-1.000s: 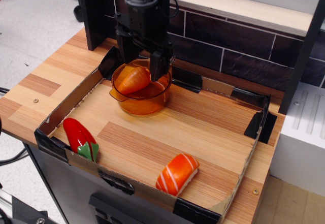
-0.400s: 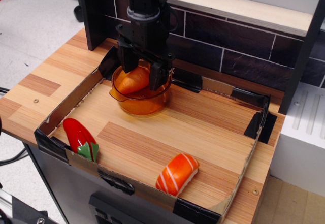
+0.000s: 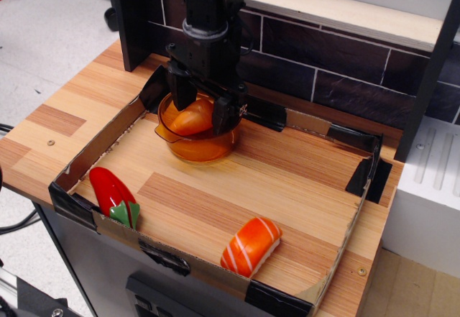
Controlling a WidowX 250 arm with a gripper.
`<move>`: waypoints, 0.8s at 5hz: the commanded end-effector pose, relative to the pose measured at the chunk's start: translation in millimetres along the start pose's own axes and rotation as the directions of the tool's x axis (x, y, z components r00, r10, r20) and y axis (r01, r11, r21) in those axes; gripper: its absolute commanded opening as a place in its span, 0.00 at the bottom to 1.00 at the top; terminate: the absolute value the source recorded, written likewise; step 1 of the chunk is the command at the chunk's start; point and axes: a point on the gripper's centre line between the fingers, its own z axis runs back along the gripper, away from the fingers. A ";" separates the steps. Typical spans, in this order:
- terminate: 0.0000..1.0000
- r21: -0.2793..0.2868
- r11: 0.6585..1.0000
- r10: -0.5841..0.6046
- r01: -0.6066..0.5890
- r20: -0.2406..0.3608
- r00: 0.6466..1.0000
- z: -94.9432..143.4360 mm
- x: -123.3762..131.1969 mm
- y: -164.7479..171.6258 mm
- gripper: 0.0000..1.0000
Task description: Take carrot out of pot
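Observation:
The carrot point(image 3: 189, 121) is a smooth orange cone lying tilted inside the pot point(image 3: 208, 149), a round translucent amber pot at the back left of the tray. My black gripper point(image 3: 203, 106) reaches down into the pot from above. Its fingers point(image 3: 224, 112) stand apart on either side of the carrot's upper end. The jaws look open, with the carrot between them and still resting in the pot. The arm hides the pot's back rim.
A low cardboard-walled tray point(image 3: 108, 141) with a wooden floor holds everything. A glossy red pepper with a green stem point(image 3: 113, 192) lies at the front left. An orange sushi piece with white stripes point(image 3: 250, 246) lies at the front middle. A dark brick wall point(image 3: 323, 58) stands behind.
My gripper has come down lower into the pot, so its fingers now straddle the carrot. The carrot and pot have barely shifted.

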 end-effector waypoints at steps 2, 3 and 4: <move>0.00 0.058 0.998 0.003 -0.004 0.017 1.000 -4.5 8.6 3.5 1.00; 0.00 0.064 0.998 0.010 -0.010 0.007 1.000 -9.8 6.9 2.8 0.00; 0.00 0.059 0.998 0.024 -0.026 0.031 0.999 -0.7 5.4 5.2 0.00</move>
